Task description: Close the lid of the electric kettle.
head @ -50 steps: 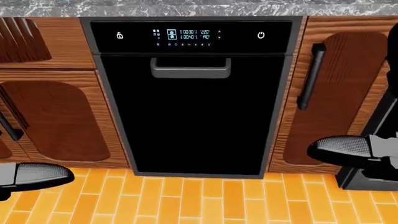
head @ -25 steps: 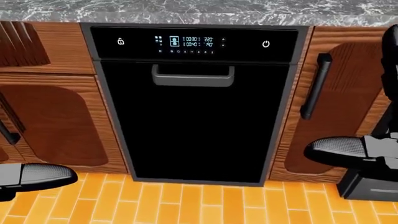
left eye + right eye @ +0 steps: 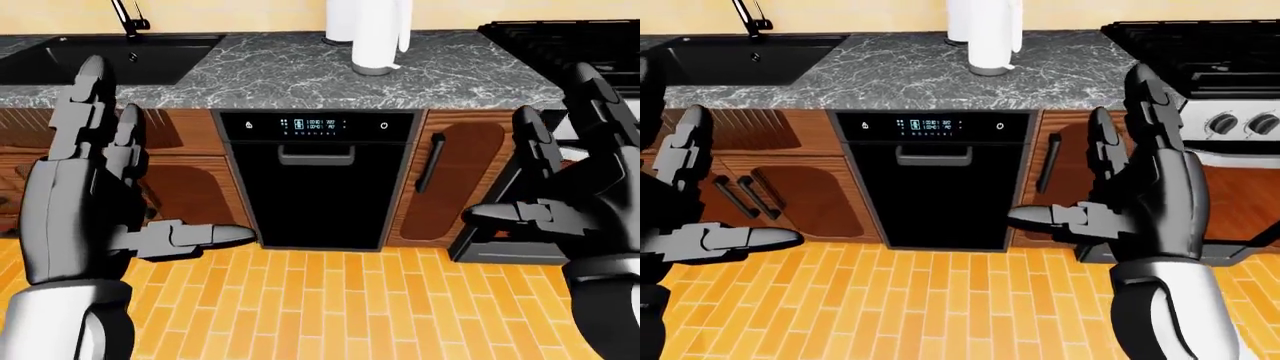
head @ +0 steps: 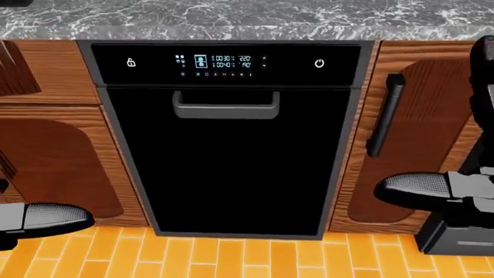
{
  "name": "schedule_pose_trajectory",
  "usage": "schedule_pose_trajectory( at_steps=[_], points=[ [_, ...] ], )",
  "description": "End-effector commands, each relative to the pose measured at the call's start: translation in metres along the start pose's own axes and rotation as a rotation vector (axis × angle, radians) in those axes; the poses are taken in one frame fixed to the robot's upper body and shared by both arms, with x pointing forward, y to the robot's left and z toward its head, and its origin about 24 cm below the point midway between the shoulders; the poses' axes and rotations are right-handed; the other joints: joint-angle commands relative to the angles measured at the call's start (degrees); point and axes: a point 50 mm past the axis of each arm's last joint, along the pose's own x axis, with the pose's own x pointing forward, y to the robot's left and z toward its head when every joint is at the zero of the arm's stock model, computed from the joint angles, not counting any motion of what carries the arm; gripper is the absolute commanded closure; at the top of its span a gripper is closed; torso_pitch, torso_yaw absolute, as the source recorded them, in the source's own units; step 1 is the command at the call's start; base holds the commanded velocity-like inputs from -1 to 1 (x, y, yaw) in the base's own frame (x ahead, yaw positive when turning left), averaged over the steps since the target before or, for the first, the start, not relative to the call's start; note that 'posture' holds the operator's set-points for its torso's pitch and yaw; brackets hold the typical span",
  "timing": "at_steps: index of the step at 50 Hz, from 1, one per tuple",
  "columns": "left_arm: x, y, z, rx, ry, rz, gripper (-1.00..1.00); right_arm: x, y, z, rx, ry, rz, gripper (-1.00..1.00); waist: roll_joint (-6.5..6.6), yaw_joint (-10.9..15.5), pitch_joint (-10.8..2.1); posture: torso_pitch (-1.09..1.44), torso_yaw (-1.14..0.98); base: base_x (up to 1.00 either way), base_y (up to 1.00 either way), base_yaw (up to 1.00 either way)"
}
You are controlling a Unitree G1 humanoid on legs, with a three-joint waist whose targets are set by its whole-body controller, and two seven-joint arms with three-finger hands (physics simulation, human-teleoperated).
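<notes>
Facing a black dishwasher (image 4: 227, 145), each robot hand, left (image 3: 95, 202) and right (image 3: 1140, 191), spreads empty.

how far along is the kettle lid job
Nothing looks done: the electric kettle shows on the counter, its top out of view. The robot faces a black dishwasher under the marble counter, with a paper towel roll, a sink and a stove along it. Both the left hand and the right hand are raised, open and empty. Left: reach the kettle, close its lid.
</notes>
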Motion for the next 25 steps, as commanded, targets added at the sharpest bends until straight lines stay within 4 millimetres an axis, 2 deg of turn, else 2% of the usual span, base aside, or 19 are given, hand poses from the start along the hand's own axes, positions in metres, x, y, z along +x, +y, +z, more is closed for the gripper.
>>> schedule_pose_trajectory(
  at_steps=[1,4,6,8,9,10,11,12,14,17,20,21,22,23,24,25],
  points=[
    [-0.0006,0.0010,0.0129,-0.005,-0.087,0.006,-1.00,-0.0011,-0.0015,0.0120,-0.001,-0.085,-0.014,-1.00,0.04,-0.25,-0.96,0.00,0.00,0.12,-0.06,0.00],
    [-0.0005,0.0010,0.0133,-0.006,-0.087,0.006,-1.00,-0.0010,-0.0017,0.0122,-0.001,-0.085,-0.015,-1.00,-1.50,-0.17,-0.49,0.00,0.00,0.12,-0.07,0.00],
    [-0.0006,0.0009,0.0125,-0.005,-0.086,0.006,-1.00,-0.0007,-0.0017,0.0116,-0.001,-0.084,-0.015,-1.00,-3.07,0.00,-0.32,0.00,0.00,0.12,-0.07,0.00],
    [-0.0004,0.0008,0.0133,-0.005,-0.086,0.006,-1.00,-0.0006,-0.0017,0.0120,-0.001,-0.085,-0.015,-1.00,-5.67,0.12,-0.94,0.00,0.00,0.12,-0.07,0.00],
    [-0.0005,0.0010,0.0131,-0.006,-0.087,0.006,-1.00,-0.0007,-0.0017,0.0121,-0.001,-0.085,-0.015,-1.00,-7.99,-0.07,-1.73,0.00,0.00,0.12,-0.06,0.00],
    [-0.0005,0.0011,0.0130,-0.006,-0.087,0.007,-1.00,-0.0009,-0.0015,0.0120,-0.002,-0.085,-0.015,-1.00,-5.22,-0.58,-1.08,0.00,0.00,0.12,-0.07,0.00],
    [-0.0005,0.0012,0.0131,-0.006,-0.087,0.007,-1.00,-0.0009,-0.0014,0.0120,-0.002,-0.085,-0.014,-1.00,-6.21,-0.38,-0.85,0.00,0.00,0.12,-0.05,0.00],
    [-0.0005,0.0012,0.0129,-0.006,-0.087,0.007,-1.00,-0.0007,-0.0015,0.0118,-0.003,-0.085,-0.015,-1.00,-6.03,-0.78,-0.87,0.00,0.00,0.12,-0.07,0.00],
    [-0.0006,0.0013,0.0125,-0.006,-0.087,0.008,-1.00,-0.0007,-0.0018,0.0115,-0.003,-0.084,-0.015,-1.00,-5.18,-0.80,-1.02,0.00,0.00,0.11,-0.07,0.00],
    [-0.0006,0.0015,0.0129,-0.006,-0.087,0.009,-1.00,-0.0009,-0.0020,0.0116,-0.002,-0.084,-0.017,-1.00,-3.68,-0.86,-0.18,0.00,0.00,0.12,-0.07,0.00],
    [-0.0006,0.0014,0.0127,-0.005,-0.087,0.009,-1.00,-0.0008,-0.0022,0.0110,-0.005,-0.083,-0.017,-1.00,-1.55,-1.16,-0.03,0.00,0.00,0.13,-0.05,0.00],
    [-0.0006,0.0016,0.0129,-0.006,-0.088,0.010,-1.00,-0.0007,-0.0022,0.0108,-0.003,-0.083,-0.017,-1.00,-0.36,-1.31,-0.33,0.00,0.00,0.12,-0.04,0.00],
    [-0.0008,0.0018,0.0127,-0.006,-0.088,0.011,-1.00,-0.0010,-0.0021,0.0108,-0.005,-0.083,-0.016,-1.00,1.37,-1.37,-0.94,0.00,0.00,0.12,-0.05,0.00],
    [-0.0008,0.0018,0.0126,-0.007,-0.088,0.011,-1.00,-0.0011,-0.0022,0.0107,-0.005,-0.083,-0.017,-1.00,0.54,-1.12,-0.86,0.00,0.00,0.12,-0.04,0.00],
    [-0.0009,0.0014,0.0120,-0.005,-0.088,0.010,-1.00,-0.0011,-0.0023,0.0103,-0.005,-0.082,-0.017,-1.00,0.40,-0.62,-0.60,0.00,0.00,0.13,-0.05,0.00],
    [-0.0009,0.0015,0.0122,-0.006,-0.088,0.010,-1.00,-0.0011,-0.0023,0.0105,-0.005,-0.083,-0.017,-1.00,0.88,-0.82,-0.33,0.00,0.00,0.12,-0.04,0.00]
  ],
)
